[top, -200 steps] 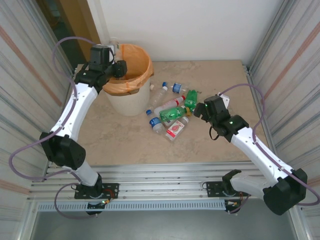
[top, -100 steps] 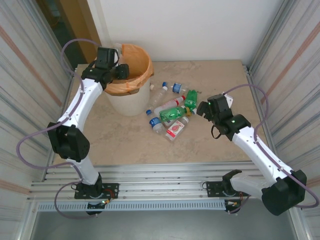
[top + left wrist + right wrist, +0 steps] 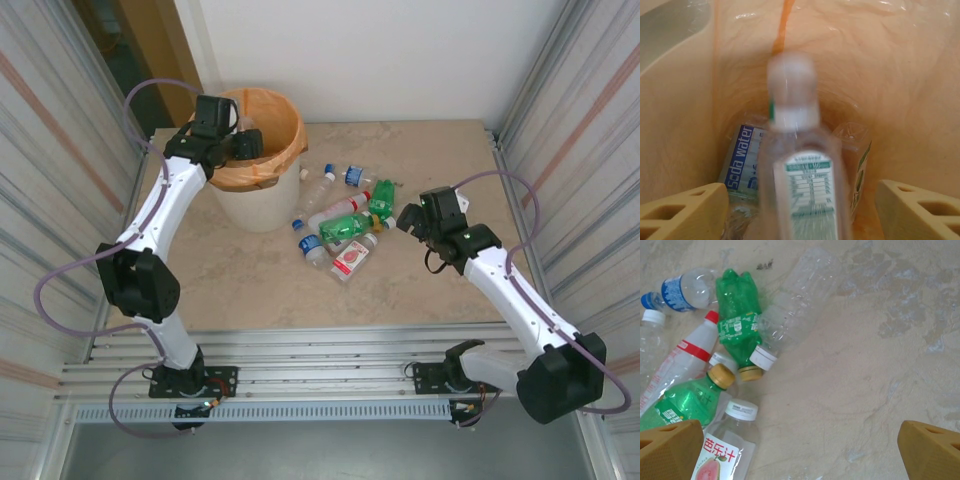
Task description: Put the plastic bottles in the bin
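Since a second ago, your left arm has dropped a little, so the left pincer [image 3: 243,143] now sits lower in the bin [image 3: 252,208] at the upper left of the overhead view. Your right pincer [image 3: 404,222] has drawn back a little to the right of the bottle pile [image 3: 343,228] at centre. In the left wrist view its fingers [image 3: 685,210] are spread, with a gap on either side of a blurred clear bottle [image 3: 802,165] that touches neither. Behind that, a soda water bottle [image 3: 742,160] lies in the orange bag [image 3: 900,75]. Your right pincer is spread wide over bare table [image 3: 865,365], pinching nothing, with a green bottle [image 3: 737,322] at upper left.
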Available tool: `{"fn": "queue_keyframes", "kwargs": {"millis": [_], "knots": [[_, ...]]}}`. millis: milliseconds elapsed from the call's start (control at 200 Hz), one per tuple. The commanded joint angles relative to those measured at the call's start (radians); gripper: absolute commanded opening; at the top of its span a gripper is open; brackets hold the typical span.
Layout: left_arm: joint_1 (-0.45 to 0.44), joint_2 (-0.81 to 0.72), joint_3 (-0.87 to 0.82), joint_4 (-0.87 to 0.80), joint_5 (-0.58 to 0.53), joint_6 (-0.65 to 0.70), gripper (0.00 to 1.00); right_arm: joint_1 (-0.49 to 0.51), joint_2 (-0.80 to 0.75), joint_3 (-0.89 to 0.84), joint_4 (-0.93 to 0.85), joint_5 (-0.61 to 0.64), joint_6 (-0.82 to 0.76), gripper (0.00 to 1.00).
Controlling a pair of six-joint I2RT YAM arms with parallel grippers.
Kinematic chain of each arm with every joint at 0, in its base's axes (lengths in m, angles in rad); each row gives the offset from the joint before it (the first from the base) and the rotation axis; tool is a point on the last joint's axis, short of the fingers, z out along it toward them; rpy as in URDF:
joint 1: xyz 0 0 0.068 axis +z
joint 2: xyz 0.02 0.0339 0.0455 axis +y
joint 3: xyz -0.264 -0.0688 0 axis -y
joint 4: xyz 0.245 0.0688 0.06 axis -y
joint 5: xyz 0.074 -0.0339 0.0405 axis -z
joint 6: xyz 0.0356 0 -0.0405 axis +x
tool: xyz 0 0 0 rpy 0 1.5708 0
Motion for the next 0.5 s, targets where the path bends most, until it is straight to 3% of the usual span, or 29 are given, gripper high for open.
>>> {"fn": "queue_keyframes", "kwargs": {"millis": [0, 496], "knots": [[0.007, -0.013, 0.037, -0.001, 0.007, -0.005, 0.83, -0.018, 0.012, 0.002, -0.018, -0.022, 0.038, 0.98], [-0.017, -0.198, -0.032, 0.052, 0.024, -0.026, 0.91, -0.098, 0.156, 0.026, 0.073, -0.117, 0.014, 0.98]]}}
